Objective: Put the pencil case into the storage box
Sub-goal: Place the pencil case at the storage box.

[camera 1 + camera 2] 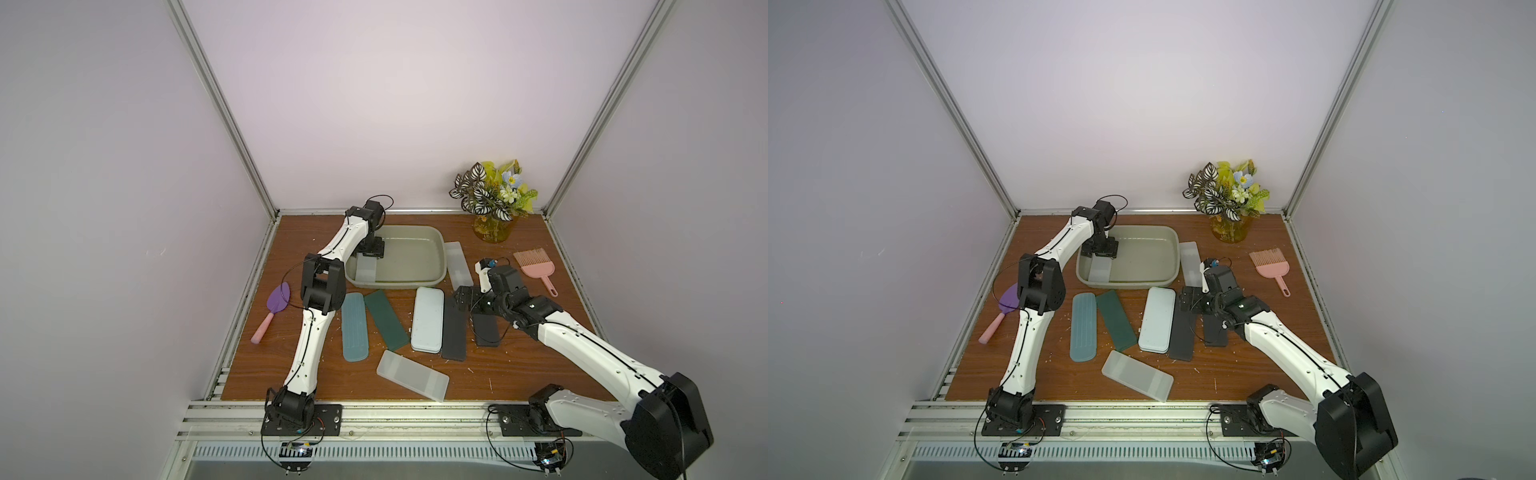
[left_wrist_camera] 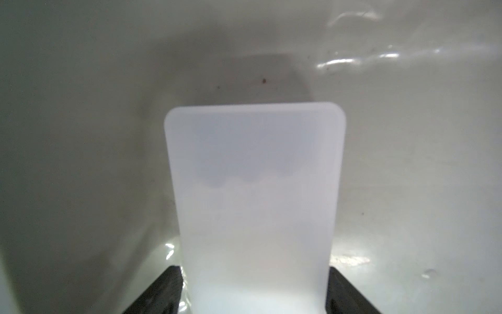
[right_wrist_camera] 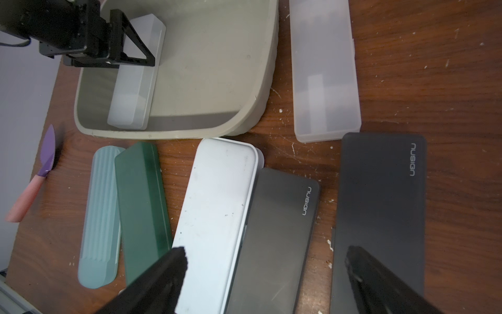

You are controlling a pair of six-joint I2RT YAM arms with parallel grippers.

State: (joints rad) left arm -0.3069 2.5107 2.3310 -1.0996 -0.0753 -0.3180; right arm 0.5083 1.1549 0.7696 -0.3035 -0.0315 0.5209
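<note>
Nearest the rail, a frosted case [image 1: 412,375] lying slantwise on the wooden table [image 1: 519,365].

Just beyond, five more in a ragged row. From the left: a ribbed teal case [image 1: 354,326], a green case [image 1: 386,320] against its edge, a pale blue case [image 1: 427,320], a long black case [image 1: 454,332] right alongside the pale blue one, and a second black case [image 1: 486,330] slightly apart.

Poised above the two black ones, the right gripper [image 3: 266,254], jaws spread wide, nothing between them.

Out by the left edge, a purple scoop [image 1: 272,309] with a pink handle. Over on the right, a pink brush [image 1: 536,266].

Farther back, the storage box [image 1: 399,284], with another clear case [image 1: 458,264] just beside its right wall.

Inside the box at its left end, the pencil case [image 1: 366,270], translucent white, set front to back, its near end close to the near wall.

Reaching down into the box over the far part of that case, the left gripper [image 2: 255,269], one finger along each long side. Impossible to tell whether pressing on the case or just clear of it.

In the back right corner, flowers [image 1: 494,199] in a yellow vase.
</note>
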